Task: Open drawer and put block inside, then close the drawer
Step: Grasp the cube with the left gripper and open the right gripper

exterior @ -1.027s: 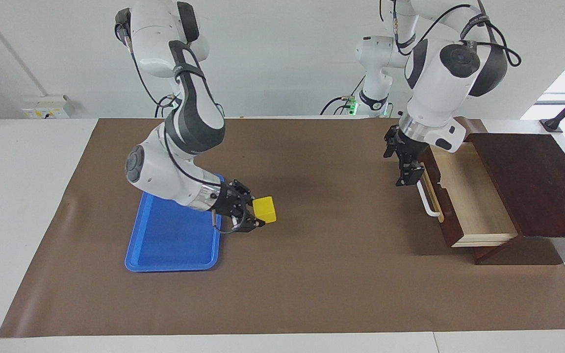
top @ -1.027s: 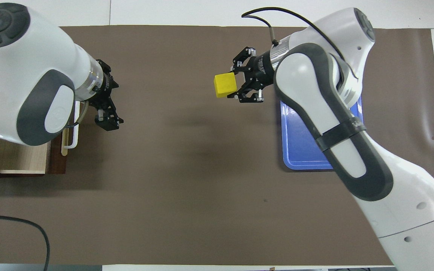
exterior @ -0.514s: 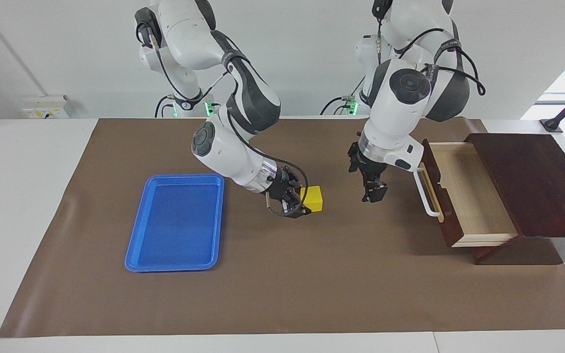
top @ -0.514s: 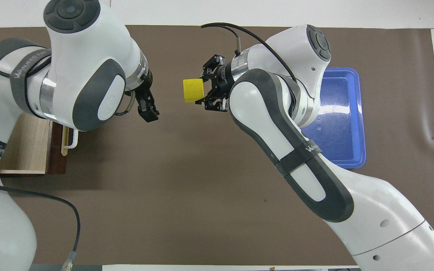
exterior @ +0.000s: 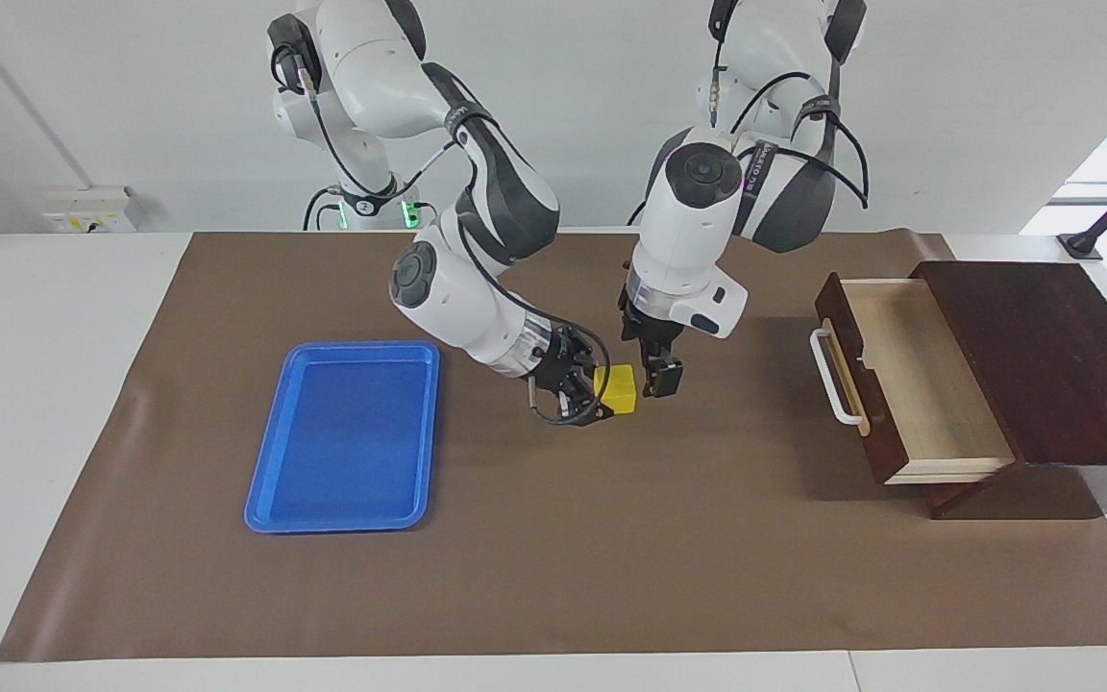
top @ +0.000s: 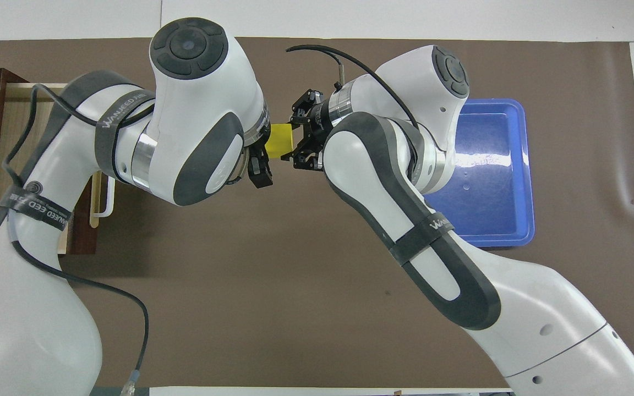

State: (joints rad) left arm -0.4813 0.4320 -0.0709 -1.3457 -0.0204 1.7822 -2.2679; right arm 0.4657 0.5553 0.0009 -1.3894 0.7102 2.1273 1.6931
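Facing view: my right pincer [exterior: 603, 399] grips the block [exterior: 619, 389] above the surface [exterior: 553, 557], mid-mat. My left pincer [exterior: 661, 377] hangs just beside it; finger spread unclear. The drawer [exterior: 909, 384] stands open.

Overhead view: the block [top: 280, 139] sits between both pincers. Premature release risks dropping it.

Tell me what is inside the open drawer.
The drawer shows only its bare pale wood floor; part near the front panel is hidden. The yellow block is outside, in the right gripper over the mat, beside the left gripper.
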